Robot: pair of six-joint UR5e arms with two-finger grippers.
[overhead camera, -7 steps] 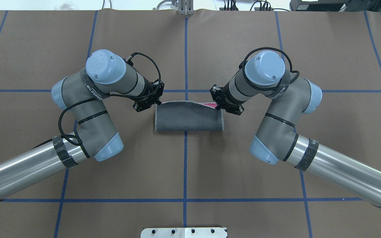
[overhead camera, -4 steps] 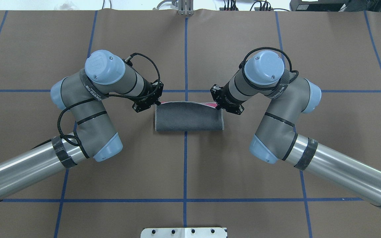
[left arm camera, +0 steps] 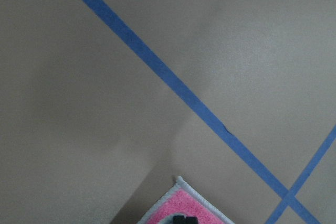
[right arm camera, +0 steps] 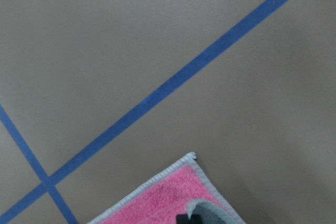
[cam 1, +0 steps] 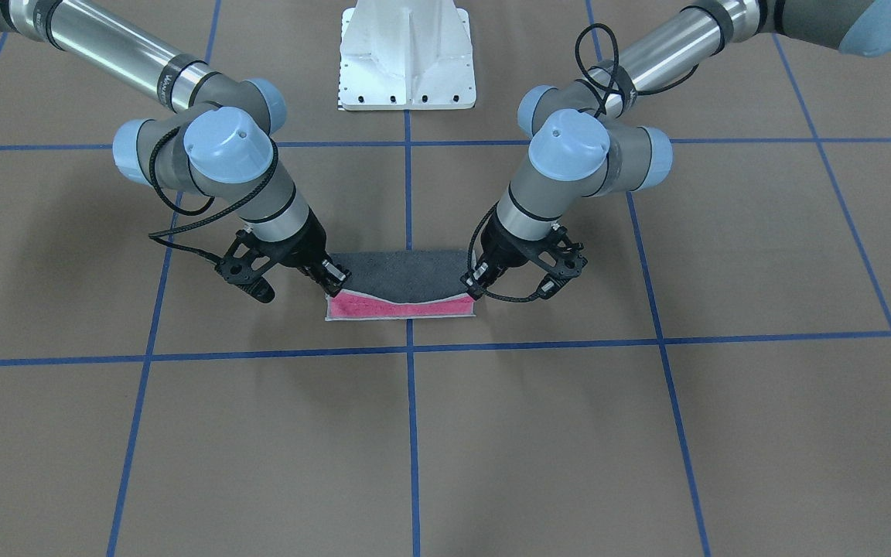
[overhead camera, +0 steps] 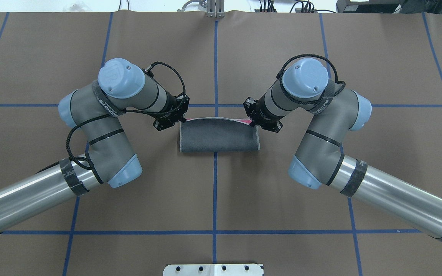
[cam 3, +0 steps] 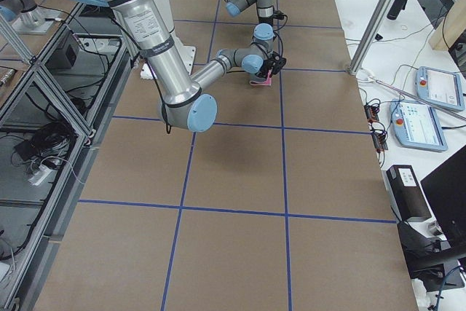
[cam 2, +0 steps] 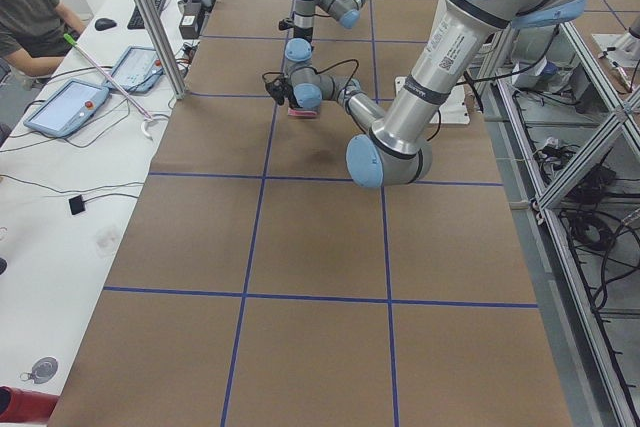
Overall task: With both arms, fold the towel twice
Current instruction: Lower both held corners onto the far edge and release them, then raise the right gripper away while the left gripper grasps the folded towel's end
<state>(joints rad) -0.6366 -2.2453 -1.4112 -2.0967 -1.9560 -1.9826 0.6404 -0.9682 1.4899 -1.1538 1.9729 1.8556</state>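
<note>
Towel (cam 1: 414,275) half-folded, long axis running between arms. Jaws of left arm (cam 1: 561,166) and right arm (cam 1: 233,158) each clamp an upper-layer corner; towel's uncovered pink strip (cam 1: 403,307) lies just beyond both.

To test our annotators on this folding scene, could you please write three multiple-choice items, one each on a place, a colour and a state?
1. The towel lies: A across the central blue line; B in a basket; C on a shelf.
2. The strip showing beyond its grey layer is: A green; B pink; C yellow.
3. The grey layer is: A balled up; B folded over, corners in the left claw and right claw; C hanging in mid-air.
Key: 1A, the line runs under it; 2B, seen in the front view; 3B, both claws pinch its corners.
</note>
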